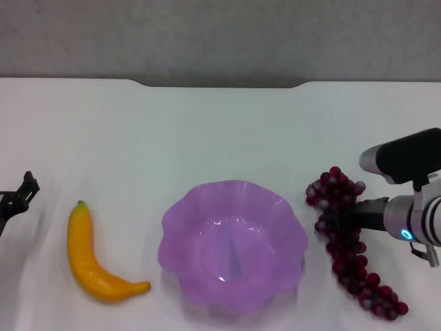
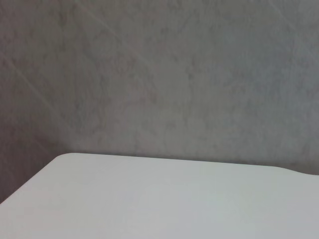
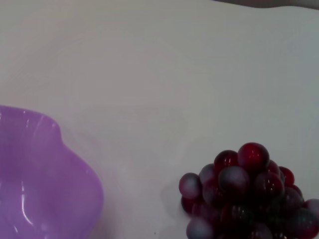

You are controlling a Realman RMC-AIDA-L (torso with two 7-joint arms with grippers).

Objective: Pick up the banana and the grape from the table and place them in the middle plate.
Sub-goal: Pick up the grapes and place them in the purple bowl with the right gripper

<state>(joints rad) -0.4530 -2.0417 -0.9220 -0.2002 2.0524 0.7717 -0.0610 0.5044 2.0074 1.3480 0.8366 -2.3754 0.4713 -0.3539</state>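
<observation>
The right hand is seen at the grapes on the tabletop; its grip cannot be told. The plate sits beside it, the banana beyond. The left hand is parked, grip unclear.

Cut off by the head view's edges: part of the right gripper, most of the left gripper. Right gripper fingertips buried among the grape; closure unclear.
</observation>
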